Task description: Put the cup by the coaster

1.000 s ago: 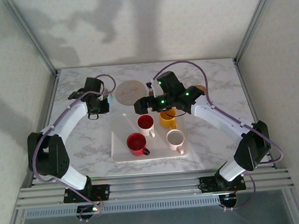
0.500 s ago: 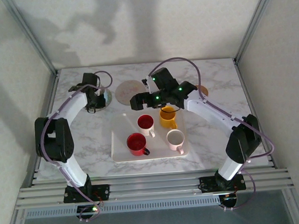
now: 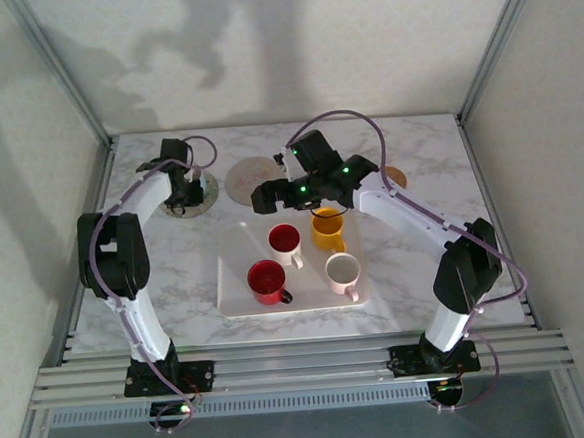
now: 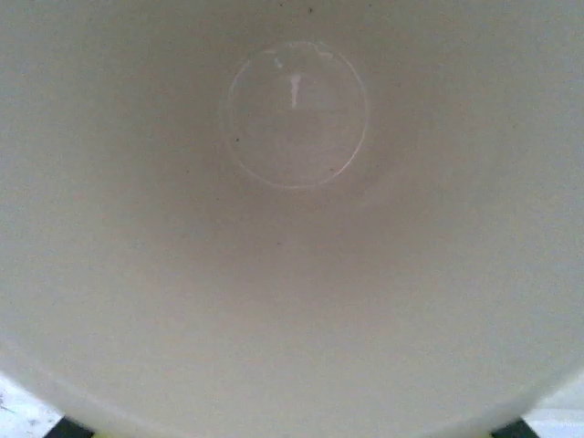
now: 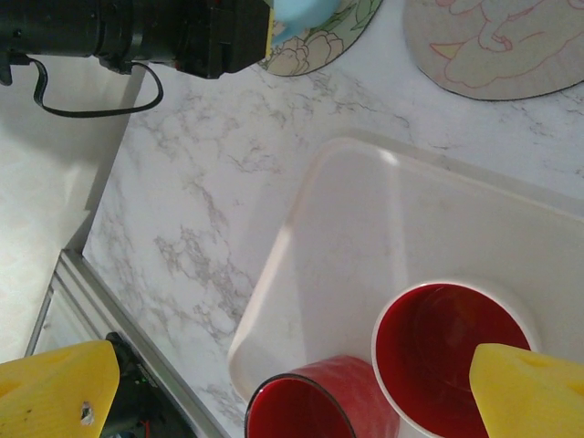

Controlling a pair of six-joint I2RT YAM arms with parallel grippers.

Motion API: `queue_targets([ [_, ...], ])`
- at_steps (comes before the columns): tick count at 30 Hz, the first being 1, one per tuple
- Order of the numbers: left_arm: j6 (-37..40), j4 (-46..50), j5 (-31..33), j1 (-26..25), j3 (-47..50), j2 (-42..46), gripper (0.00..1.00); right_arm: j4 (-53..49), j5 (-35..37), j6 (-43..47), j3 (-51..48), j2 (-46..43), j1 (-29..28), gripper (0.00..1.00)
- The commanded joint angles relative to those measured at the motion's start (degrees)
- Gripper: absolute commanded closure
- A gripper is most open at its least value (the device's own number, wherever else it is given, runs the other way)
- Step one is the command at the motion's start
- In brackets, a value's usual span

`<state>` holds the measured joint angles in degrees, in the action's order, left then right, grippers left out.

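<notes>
A light blue cup (image 5: 301,14) with a pale inside (image 4: 292,228) stands over the floral coaster (image 5: 333,36) at the table's back left (image 3: 199,203). My left gripper (image 5: 255,32) is shut on the cup; I cannot tell whether the cup touches the coaster. Seen from above, the left gripper (image 3: 183,187) hides most of the cup. My right gripper (image 3: 264,199) hovers open over the tray's back left part, its yellow fingertips (image 5: 55,392) spread wide with nothing between them.
A white tray (image 3: 236,283) holds a red cup (image 3: 267,281), a white cup with a red inside (image 3: 285,241), a yellow cup (image 3: 328,229) and a white cup (image 3: 343,272). A pinkish coaster (image 3: 252,179) lies behind the tray, an orange one (image 3: 395,177) at right.
My left arm has reached further toward the back left, bringing the cup over the floral coaster. The right gripper has drifted slightly left and back, still open.
</notes>
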<state>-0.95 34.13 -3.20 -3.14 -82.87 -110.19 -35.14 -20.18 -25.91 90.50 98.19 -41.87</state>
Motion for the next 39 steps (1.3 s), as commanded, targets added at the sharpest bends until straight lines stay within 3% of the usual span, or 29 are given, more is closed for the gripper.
queue_targets([
  [1,1.66,-2.04,2.32,0.92,-3.21,-0.27,1.0,-1.21,1.29,1.1,1.55,0.6,-0.41,0.01],
  [11,1.74,-2.74,4.26,1.55,-2.49,-0.64,0.99,-2.01,1.88,1.21,0.91,0.77,-0.58,0.01],
  [27,0.78,-3.79,5.36,1.91,0.52,-0.38,0.83,-2.83,3.01,1.98,1.28,0.56,-0.59,0.01],
  [28,0.77,-3.69,5.19,1.9,0.43,-0.35,0.77,-2.77,3.3,1.98,1.18,0.43,-2.03,0.01],
  [32,0.69,-2.94,4.63,1.91,0.25,-0.64,0.69,-2.48,3.49,1.81,0.67,0.03,-2.24,0.01],
  [36,0.17,-2.67,4.59,1.93,0.66,-0.33,0.68,-2.39,3.66,1.83,0.12,-0.37,-2.43,0.01],
  [39,-0.28,-2.36,4.05,1.91,1.02,0.95,0.58,-2.42,3.94,1.77,0.14,-0.46,-2.59,0.01],
])
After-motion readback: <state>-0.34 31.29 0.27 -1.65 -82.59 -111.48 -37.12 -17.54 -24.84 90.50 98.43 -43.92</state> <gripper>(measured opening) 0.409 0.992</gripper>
